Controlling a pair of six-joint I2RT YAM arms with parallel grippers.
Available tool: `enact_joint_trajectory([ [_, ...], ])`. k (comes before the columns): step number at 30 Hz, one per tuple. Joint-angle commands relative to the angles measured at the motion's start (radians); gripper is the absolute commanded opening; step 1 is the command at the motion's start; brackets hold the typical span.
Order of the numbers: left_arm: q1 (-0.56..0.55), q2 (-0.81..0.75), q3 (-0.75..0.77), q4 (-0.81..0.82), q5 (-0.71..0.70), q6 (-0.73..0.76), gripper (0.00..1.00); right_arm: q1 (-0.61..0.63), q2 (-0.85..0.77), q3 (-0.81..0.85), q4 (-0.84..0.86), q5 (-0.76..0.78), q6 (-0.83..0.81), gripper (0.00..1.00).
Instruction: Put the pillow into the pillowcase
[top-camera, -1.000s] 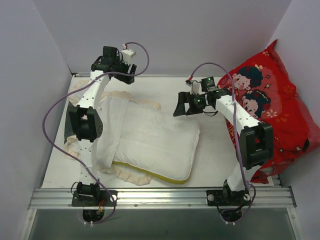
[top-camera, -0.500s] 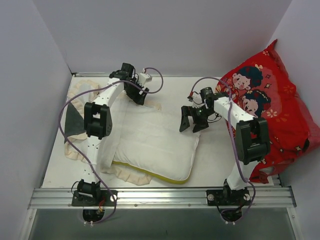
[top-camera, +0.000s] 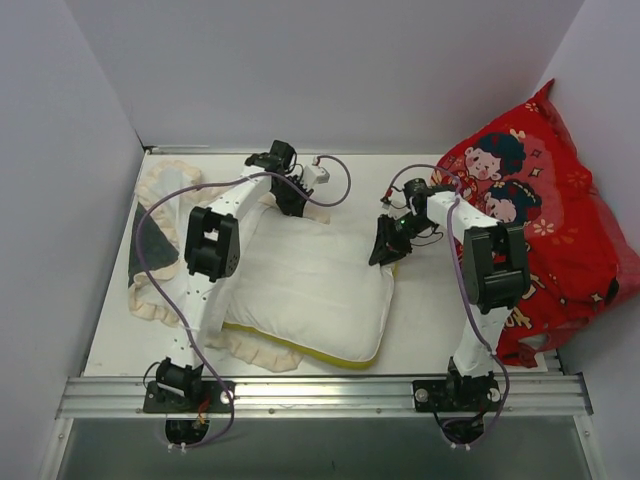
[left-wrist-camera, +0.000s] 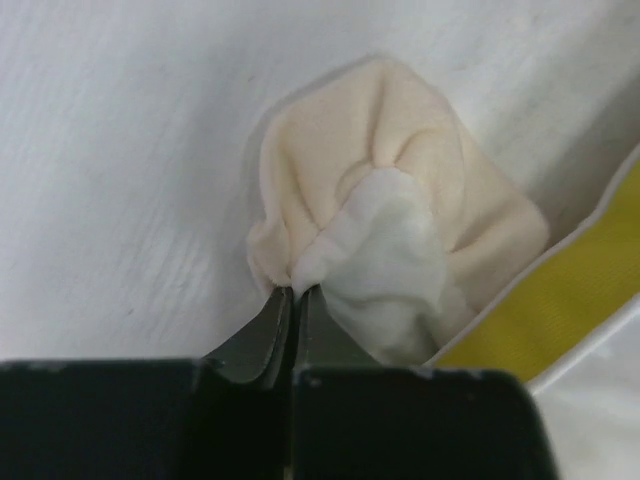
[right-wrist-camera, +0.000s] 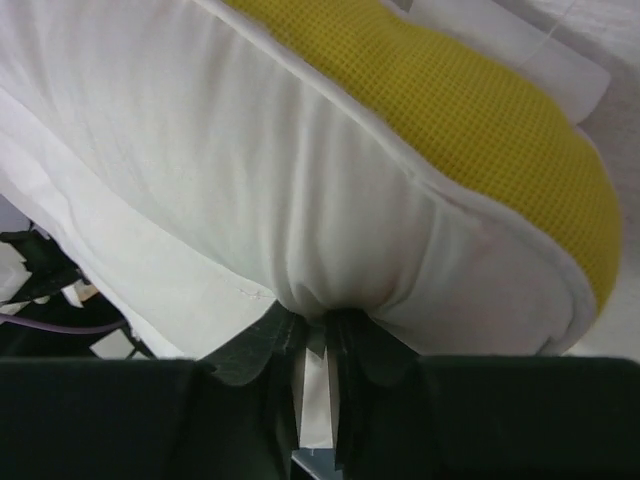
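The plump white rectangular pillow (top-camera: 310, 290) with faint quilting is lying flat in the middle of the white table (top-camera: 420, 320), with a yellow band showing along its near edge. Under it and spreading out to the left, the limp fabric pillowcase (top-camera: 155, 250) with a cream ruffled frill is lying crumpled. Its dark grey side is facing up near the left wall, and more frill is poking out from under the pillow's near left corner.

The left gripper (top-camera: 293, 205) is reaching over to the pillow's far edge. In the left wrist view its jaws (left-wrist-camera: 293, 295) are pressing together on a small bunch of the pillowcase (left-wrist-camera: 380, 170), cream frill and white cloth gathered into a puckered knot just off the tabletop, with the pillow's yellow band (left-wrist-camera: 540, 310) lying just beside it on the right.

The right gripper (top-camera: 383, 250) is sitting at the pillow's far right corner. In the right wrist view its jaws (right-wrist-camera: 318, 325) are clamping a pinch of the pillow's white cover (right-wrist-camera: 250, 150), the fabric puckering into the grip, and the yellow mesh band (right-wrist-camera: 470, 130) is curving over the top of the bulging corner.

A large red cushion (top-camera: 545, 230) printed with cartoon children is leaning against the right wall, apart from the pillow
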Motion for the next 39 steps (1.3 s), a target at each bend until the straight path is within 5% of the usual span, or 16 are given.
enact_joint_trajectory([
  [1, -0.065, 0.043, 0.034, -0.081, 0.142, -0.040, 0.00, 0.014, 0.042, 0.033, 0.016, -0.076, 0.068, 0.11],
  [2, -0.075, 0.039, 0.040, -0.081, 0.206, -0.068, 0.00, 0.023, 0.047, 0.040, 0.024, -0.089, 0.076, 0.00],
  [10, -0.151, -0.070, 0.034, 0.316, 0.282, -0.583, 0.00, 0.047, -0.005, 0.054, 0.042, -0.138, 0.118, 0.00],
  [16, -0.161, -0.051, 0.069, 0.456, 0.188, -0.671, 0.00, 0.001, -0.018, 0.040, 0.045, -0.100, 0.090, 0.00],
  [19, -0.118, -0.070, 0.149, 0.392, 0.151, -0.597, 0.42, -0.035, -0.004, 0.105, 0.039, -0.057, 0.062, 0.00],
  [20, -0.095, -0.086, 0.187, 0.325, 0.122, -0.562, 0.64, -0.042, 0.004, 0.126, 0.038, -0.034, 0.058, 0.01],
  [22, -0.063, -0.165, 0.177, 0.274, 0.040, -0.461, 0.76, -0.055, 0.007, 0.187, 0.022, -0.015, 0.036, 0.14],
  [23, -0.029, -0.203, 0.149, 0.235, 0.018, -0.429, 0.77, -0.056, 0.005, 0.204, 0.015, 0.002, 0.026, 0.34],
  [26, 0.019, -0.358, -0.011, 0.166, -0.062, -0.292, 0.77, -0.050, -0.036, 0.234, -0.002, 0.022, -0.007, 0.66],
  [29, 0.069, -0.464, -0.156, 0.093, -0.089, -0.163, 0.72, 0.005, -0.117, 0.221, -0.005, 0.069, -0.059, 0.82],
  [33, 0.114, -0.509, -0.260, 0.036, -0.168, -0.105, 0.60, 0.100, -0.174, 0.197, -0.002, 0.106, -0.044, 0.85],
  [39, 0.134, -0.483, -0.302, -0.029, -0.153, -0.065, 0.60, 0.111, -0.137, 0.054, 0.017, 0.074, 0.123, 0.86],
])
